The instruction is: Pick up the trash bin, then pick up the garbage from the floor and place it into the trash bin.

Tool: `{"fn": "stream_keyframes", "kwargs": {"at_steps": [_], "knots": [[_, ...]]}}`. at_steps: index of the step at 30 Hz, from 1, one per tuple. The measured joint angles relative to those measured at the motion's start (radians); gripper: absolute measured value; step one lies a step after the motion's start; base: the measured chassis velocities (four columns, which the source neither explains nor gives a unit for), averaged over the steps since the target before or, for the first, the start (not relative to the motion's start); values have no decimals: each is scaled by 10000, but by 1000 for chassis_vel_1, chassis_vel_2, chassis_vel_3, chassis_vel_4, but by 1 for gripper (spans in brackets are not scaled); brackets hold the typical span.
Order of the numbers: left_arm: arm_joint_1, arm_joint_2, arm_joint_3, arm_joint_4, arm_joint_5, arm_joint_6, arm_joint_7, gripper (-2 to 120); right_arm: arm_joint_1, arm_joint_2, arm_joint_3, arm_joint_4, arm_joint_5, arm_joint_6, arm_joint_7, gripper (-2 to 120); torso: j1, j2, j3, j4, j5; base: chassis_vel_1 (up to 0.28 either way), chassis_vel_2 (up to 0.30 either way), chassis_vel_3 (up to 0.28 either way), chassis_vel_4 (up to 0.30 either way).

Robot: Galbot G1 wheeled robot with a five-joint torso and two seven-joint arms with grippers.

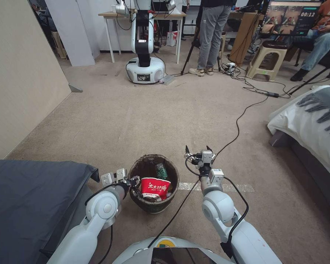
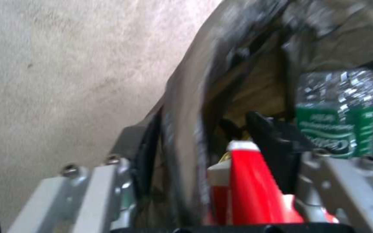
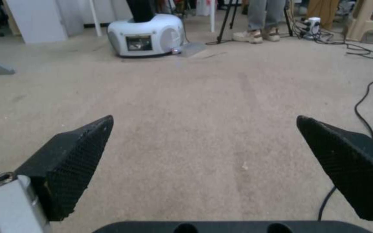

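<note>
The trash bin, with its dark liner folded over the rim, sits just in front of me, left of centre. My left gripper is half open at the bin's near left rim, one finger inside and one outside. Inside the bin lie a red-and-white noodle cup and a small green-labelled clear bottle. My right gripper hovers to the right of the bin above bare carpet, open, with nothing between its black fingers.
A dark grey covered bed is close on my left and a white-covered bed on my right. A black cable and a white tape strip cross the carpet. Another robot, a table, a stool and people stand beyond.
</note>
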Motion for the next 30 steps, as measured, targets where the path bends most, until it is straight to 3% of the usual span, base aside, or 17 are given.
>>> {"fn": "stream_keyframes", "kwargs": {"at_steps": [2, 4, 8, 13, 16, 17, 18, 21, 23, 24, 25, 27, 30], "knots": [[4, 12, -25, -55, -4, -17, 11, 59, -17, 9, 0, 4, -7, 1, 0, 100, 0, 0, 0, 0, 1, 0, 0, 0, 0], [28, 22, -119, -214, 13, -105, 36, 71, -64, 70, 0, 27, -48, 5, -1, 100, 0, 0, -1, 2, 0, 0, 0, 0, 0], [70, 28, -199, -371, 90, -195, 49, 81, -93, 134, 0, 40, -77, 10, -1, 100, 0, 0, -2, 2, 1, 0, 0, 0, 0], [168, 49, -346, -673, 690, -392, 152, 97, -125, 221, 0, 73, -123, 29, -1, 100, 0, 0, -2, 3, 1, 0, 0, 0, 0], [312, 79, -451, -843, 1704, -652, 366, 99, -143, 254, 13, 95, -168, 84, -1, 100, 0, 0, -2, 3, 2, 0, 0, 0, 0], [420, 91, -525, -889, 2503, -935, 549, 100, -143, 261, 45, 96, -221, 131, -2, 100, 0, 0, -3, 3, 2, 0, 0, 0, 0], [420, 91, -525, -889, 2503, -935, 549, 100, -143, 261, 45, 96, -221, 131, -2, 100, 0, 0, -3, 3, 2, 0, 0, 0, 0], [722, 72, -768, -1041, 4319, -1700, 920, 100, -153, 252, 222, 95, -377, 213, -23, 100, 0, 0, -3, 3, 2, 0, 0, 0, 0], [762, 61, -794, -1067, 4512, -1788, 952, 100, -156, 247, 256, 96, -395, 222, -28, 100, 0, 0, -3, 3, 3, 0, 0, 0, 0], [954, -13, -921, -1162, 5490, -2212, 1142, 100, -174, 219, 395, 100, -461, 250, -36, 100, 0, 0, -3, 3, 3, 0, 0, 0, 0], [954, -13, -921, -1162, 5490, -2212, 1142, 100, -174, 219, 395, 100, -461, 250, -36, 100, 0, 0, -3, 3, 3, 0, 0, 0, 0], [1311, -204, -1040, -1217, 6909, -2975, 1454, 100, -210, 172, 668, 156, -514, 304, -41, 100, 0, 0, -3, 3, 3, 0, 0, 0, 0], [1454, -324, -1081, -1221, 7398, -3283, 1534, 100, -230, 167, 790, 183, -518, 327, -41, 100, 0, 0, -3, 4, 4, 0, 0, 0, 0]]}}
